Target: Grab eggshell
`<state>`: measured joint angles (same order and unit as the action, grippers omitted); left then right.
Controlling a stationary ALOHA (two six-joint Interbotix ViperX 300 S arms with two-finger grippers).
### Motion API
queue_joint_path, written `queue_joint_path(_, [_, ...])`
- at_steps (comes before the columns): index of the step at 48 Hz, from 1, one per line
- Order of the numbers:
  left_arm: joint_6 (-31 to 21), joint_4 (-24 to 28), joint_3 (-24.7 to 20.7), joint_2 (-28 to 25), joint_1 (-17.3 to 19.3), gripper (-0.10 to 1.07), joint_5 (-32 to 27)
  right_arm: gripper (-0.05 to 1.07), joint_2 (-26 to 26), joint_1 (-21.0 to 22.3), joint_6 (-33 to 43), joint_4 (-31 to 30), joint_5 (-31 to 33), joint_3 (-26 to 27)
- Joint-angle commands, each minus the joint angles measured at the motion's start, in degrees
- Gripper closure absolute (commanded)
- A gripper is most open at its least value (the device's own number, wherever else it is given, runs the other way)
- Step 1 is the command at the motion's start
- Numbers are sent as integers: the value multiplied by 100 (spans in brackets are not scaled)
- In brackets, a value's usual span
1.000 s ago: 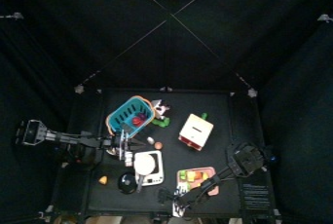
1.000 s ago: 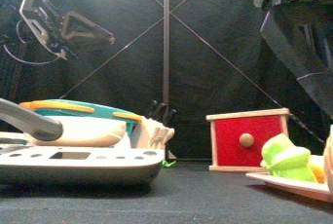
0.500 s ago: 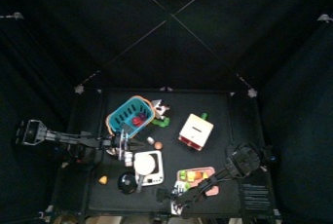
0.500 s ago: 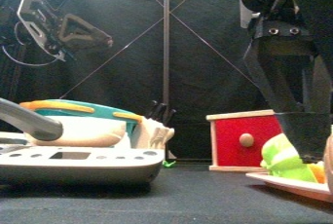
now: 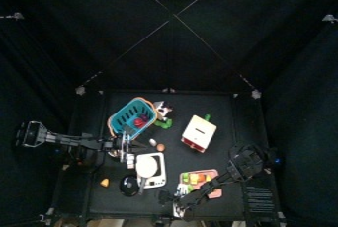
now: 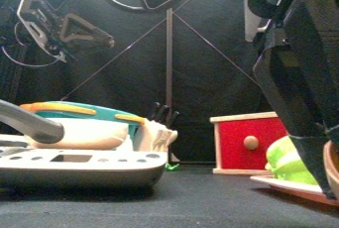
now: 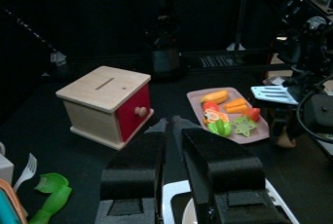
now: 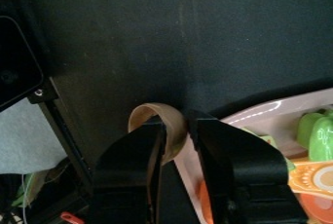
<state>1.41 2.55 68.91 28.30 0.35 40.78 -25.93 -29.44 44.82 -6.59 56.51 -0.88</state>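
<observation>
Closing its jaws on the eggshell [image 8: 151, 117], the right gripper [image 8: 182, 148] sits low at centre frame beside the pink tray [image 8: 267, 113]. Grasp not yet made; after it comes a straight lift. Left gripper [image 7: 176, 160] rests, jaws nearly closed.

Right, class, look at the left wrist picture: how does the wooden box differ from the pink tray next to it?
The wooden box is a tall block; the pink tray is flat and shallow.
The box is pale wood with a red front and a small knob; the tray is pink all over.
The box is closed, with a slot on top; the tray lies open, holding colourful toy food.
Both sit on the black table, apart from each other.
</observation>
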Motion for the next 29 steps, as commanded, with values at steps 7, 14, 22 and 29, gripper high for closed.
queue_joint_path(7, [0,9,97,246,-9,40,18,47,193,18,0,-18,9,132])
queue_joint_path(14, [-9,9,220,466,-26,40,-9,52,290,44,-9,-44,18,123])
queue_joint_path(22, [-9,9,334,624,-132,40,-193,55,448,88,-9,-158,53,79])
queue_joint_path(29, [0,18,316,729,-167,40,-431,55,580,149,-9,-202,114,70])
